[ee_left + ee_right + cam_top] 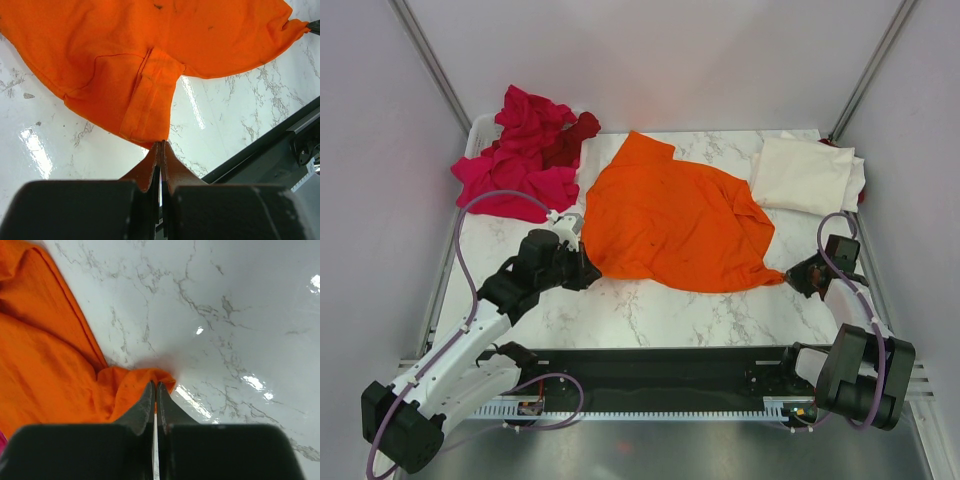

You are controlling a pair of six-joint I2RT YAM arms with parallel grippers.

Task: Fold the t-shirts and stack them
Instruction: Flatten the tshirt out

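I read the marble table (650, 310) across mid-frame. The orange t-shirt (670, 225) lies spread at its centre. The magenta-pink t-shirts (515, 160) are heaped at upper left. The cream-white t-shirt (805, 175) lies folded at upper right. The left gripper (160, 146) is clamped on the orange shirt's sleeve hem. The right gripper (154, 386) is clamped on its lower-right corner.

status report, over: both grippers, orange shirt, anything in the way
Left gripper shut on a sleeve of the orange t-shirt. Right gripper shut on its opposite corner. Pink pile and cream shirt at the far corners; nothing in the way.
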